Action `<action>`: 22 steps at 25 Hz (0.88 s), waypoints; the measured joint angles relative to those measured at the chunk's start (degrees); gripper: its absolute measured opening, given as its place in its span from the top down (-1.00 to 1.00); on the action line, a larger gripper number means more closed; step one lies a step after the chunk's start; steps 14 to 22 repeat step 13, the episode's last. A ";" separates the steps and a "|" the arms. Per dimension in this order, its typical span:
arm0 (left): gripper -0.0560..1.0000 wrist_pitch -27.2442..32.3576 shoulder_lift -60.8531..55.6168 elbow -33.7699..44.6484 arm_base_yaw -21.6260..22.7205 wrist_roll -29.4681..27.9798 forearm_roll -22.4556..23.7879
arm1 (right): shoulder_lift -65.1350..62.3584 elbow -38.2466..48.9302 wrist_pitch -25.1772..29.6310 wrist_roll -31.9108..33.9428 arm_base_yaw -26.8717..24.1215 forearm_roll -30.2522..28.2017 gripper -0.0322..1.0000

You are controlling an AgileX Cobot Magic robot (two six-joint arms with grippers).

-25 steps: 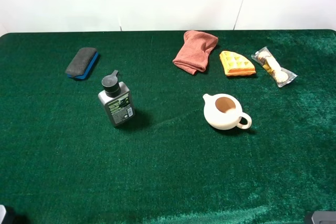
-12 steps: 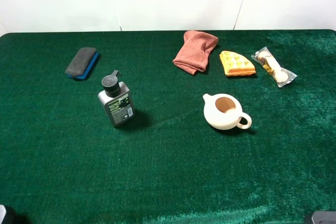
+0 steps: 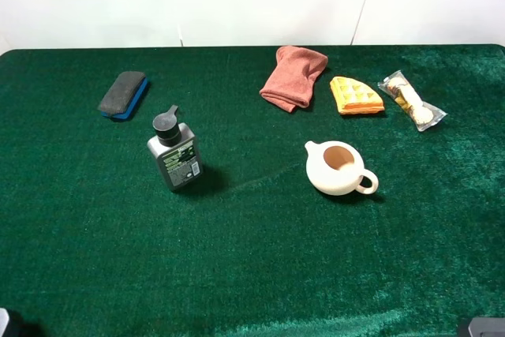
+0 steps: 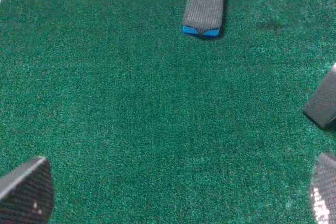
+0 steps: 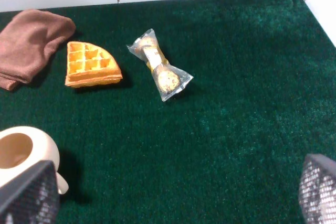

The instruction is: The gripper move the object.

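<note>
The clear packet of round brown and cream snacks [image 3: 412, 101] lies flat on the green cloth at the far right, just right of the orange waffle wedge [image 3: 355, 95]. In the right wrist view the packet [image 5: 159, 65] lies ahead of my right gripper [image 5: 173, 198], well apart from it. The right gripper is open and empty, with only its fingertips [image 5: 29, 192] showing. My left gripper [image 4: 176, 198] is open and empty over bare cloth. In the exterior view both arms sit at the near corners, almost out of frame.
A white teapot [image 3: 339, 167] stands right of centre, near the right gripper [image 5: 21, 153]. A folded reddish cloth [image 3: 293, 76] lies at the back. A dark bottle [image 3: 173, 151] stands left of centre. A grey and blue eraser [image 3: 124, 94] lies at the far left [image 4: 205, 3].
</note>
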 joint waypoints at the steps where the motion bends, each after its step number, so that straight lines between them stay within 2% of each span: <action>1: -0.98 0.00 0.00 0.00 0.00 0.00 0.00 | 0.00 0.00 0.00 0.00 0.00 0.00 -0.41; 22: -0.98 0.00 0.00 0.00 0.00 0.00 0.00 | 0.00 0.00 0.00 0.00 0.00 0.00 -0.41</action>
